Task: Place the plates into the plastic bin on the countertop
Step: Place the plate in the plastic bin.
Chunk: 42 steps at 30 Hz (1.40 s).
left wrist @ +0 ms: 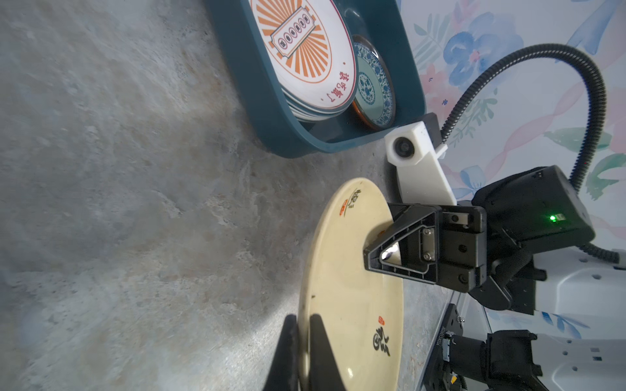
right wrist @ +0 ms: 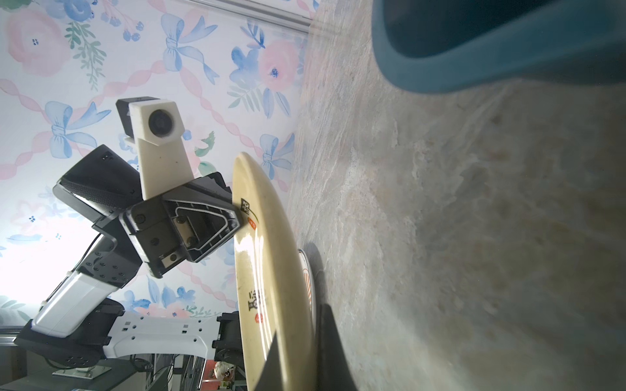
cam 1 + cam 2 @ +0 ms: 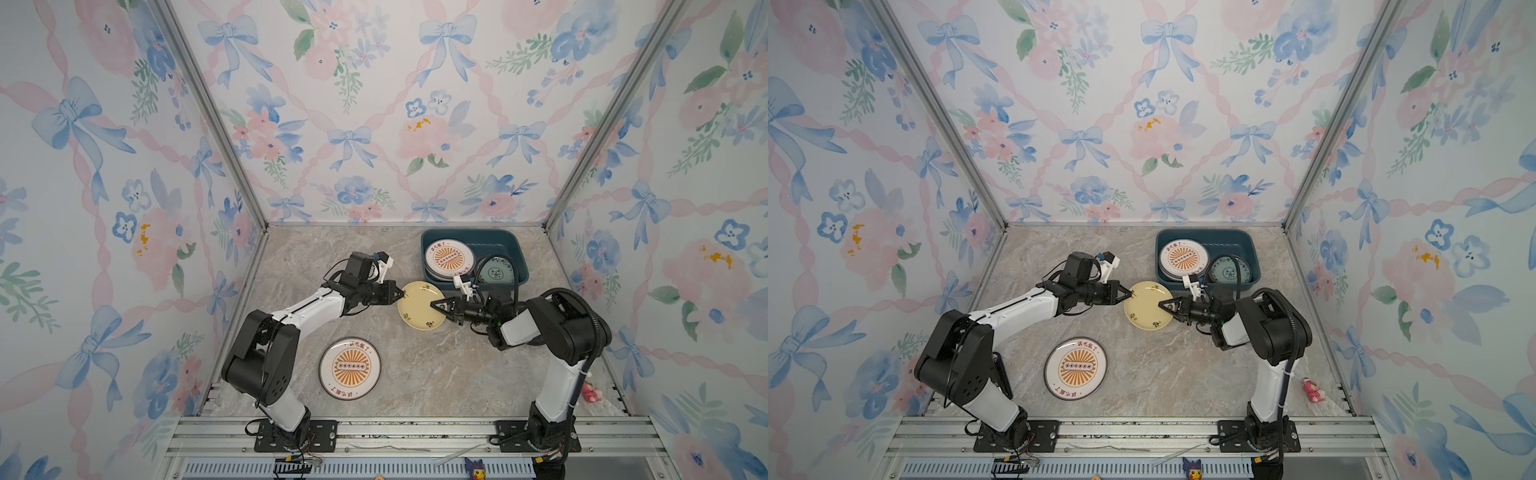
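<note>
Bin (image 3: pixel 490 243) lies just beyond the right gripper (image 3: pixel 433 306), which, like the left gripper (image 3: pixel 402 294), clamps the apparently raised pale yellow plate (image 3: pixel 417 311).

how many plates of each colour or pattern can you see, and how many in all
white with orange sunburst: 2, the loose sunburst plate and the binned sunburst plate
pale yellow plate: 1
teal plate: 1
total: 4 showing their faces; more lie stacked beneath in the plastic bin, number cannot be told
</note>
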Each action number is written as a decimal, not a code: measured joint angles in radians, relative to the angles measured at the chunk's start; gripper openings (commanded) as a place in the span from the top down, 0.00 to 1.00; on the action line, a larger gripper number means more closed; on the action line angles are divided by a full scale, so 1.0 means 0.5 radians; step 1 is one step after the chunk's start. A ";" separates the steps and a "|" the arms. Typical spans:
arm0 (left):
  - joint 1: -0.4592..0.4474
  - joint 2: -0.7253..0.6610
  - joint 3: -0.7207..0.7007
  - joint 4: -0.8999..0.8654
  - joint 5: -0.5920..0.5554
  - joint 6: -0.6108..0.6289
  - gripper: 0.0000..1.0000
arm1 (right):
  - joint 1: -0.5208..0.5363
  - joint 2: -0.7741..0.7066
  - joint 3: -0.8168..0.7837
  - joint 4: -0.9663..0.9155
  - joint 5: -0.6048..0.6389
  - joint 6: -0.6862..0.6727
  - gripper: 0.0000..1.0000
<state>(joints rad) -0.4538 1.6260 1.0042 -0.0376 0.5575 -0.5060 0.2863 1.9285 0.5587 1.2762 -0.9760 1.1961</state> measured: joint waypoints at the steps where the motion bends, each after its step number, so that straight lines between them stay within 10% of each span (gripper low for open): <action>1: 0.002 0.000 0.000 0.008 0.000 -0.001 1.00 | 0.000 0.000 0.001 0.004 0.003 0.005 1.00; 10: 0.005 0.000 -0.001 0.022 0.006 0.019 0.78 | 0.037 -0.370 0.108 -0.827 0.124 -0.418 1.00; 19: 0.003 -0.021 -0.025 0.033 0.039 0.027 0.02 | 0.178 -0.862 0.525 -2.213 0.557 -1.169 1.00; 27: 0.003 -0.178 -0.095 0.044 0.014 0.025 0.02 | 0.099 -0.937 0.789 -2.987 0.816 -1.472 1.00; 42: 0.003 -0.305 -0.330 0.048 -0.107 0.051 0.02 | -0.752 -0.749 1.452 -3.446 1.104 -1.623 1.00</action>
<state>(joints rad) -0.4522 1.4734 0.8391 -0.0135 0.5041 -0.4805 -0.0895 1.5539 1.2846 -0.4469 -0.4240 0.3847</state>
